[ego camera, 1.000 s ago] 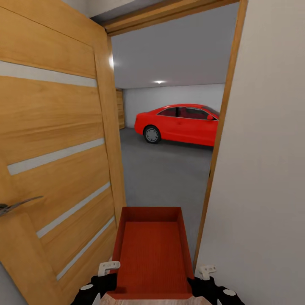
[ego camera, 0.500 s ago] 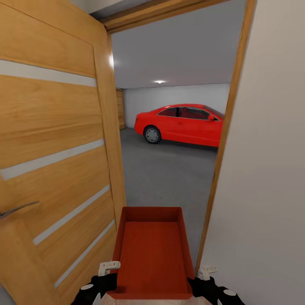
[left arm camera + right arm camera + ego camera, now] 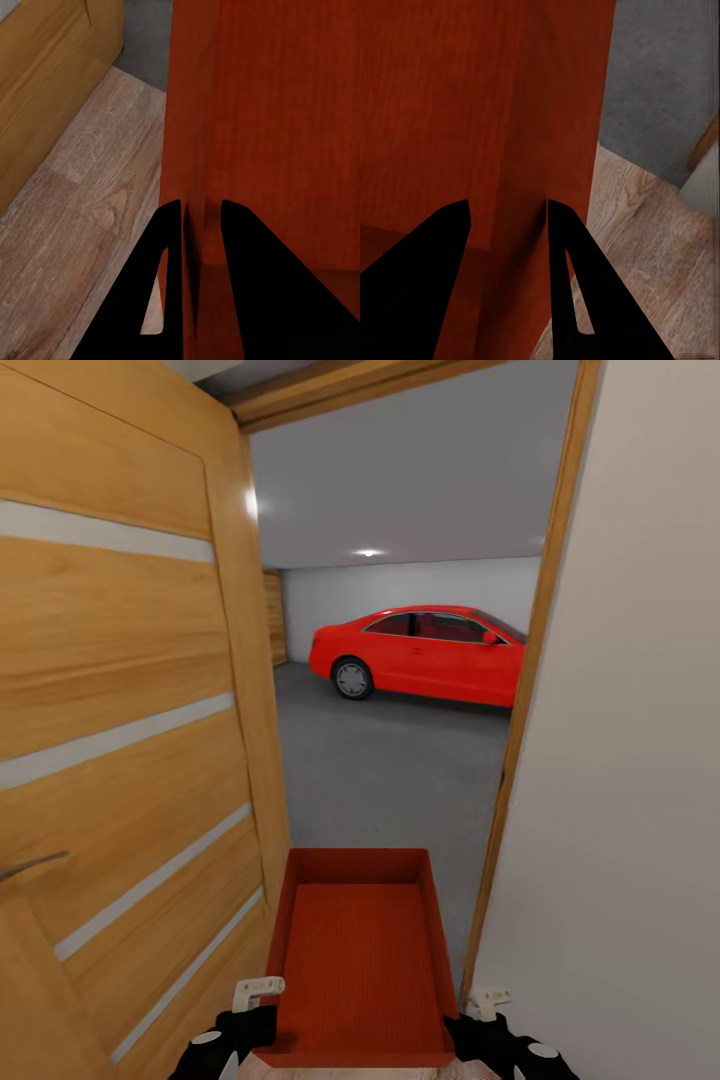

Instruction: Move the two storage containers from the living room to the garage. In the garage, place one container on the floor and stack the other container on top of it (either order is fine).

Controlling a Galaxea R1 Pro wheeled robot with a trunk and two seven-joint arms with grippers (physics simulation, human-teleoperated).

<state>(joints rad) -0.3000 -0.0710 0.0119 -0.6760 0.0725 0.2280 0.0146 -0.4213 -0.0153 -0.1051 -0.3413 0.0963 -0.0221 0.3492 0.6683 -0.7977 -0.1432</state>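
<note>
Smooth orange-red storage container (image 3: 360,960) sat pinched by both walls: left fingers (image 3: 201,277) and right fingers (image 3: 506,281) straddling them. Wooden door (image 3: 120,740) sits further left in view than before; rough concrete garage floor (image 3: 400,760) ahead.

Storage container (image 3: 362,960) is held low in front of the robot, at a doorway, between the left end effector (image 3: 245,1010) and the right end effector (image 3: 480,1015); each is clamped over a side wall, one finger inside, one outside. Open door (image 3: 120,760) is set to the left of the container, wall (image 3: 630,760) and door frame (image 3: 520,710) to the right. Garage floor (image 3: 390,770) lies ahead beyond the threshold. Car (image 3: 420,652) is parked at the far side, before the back wall.
</note>
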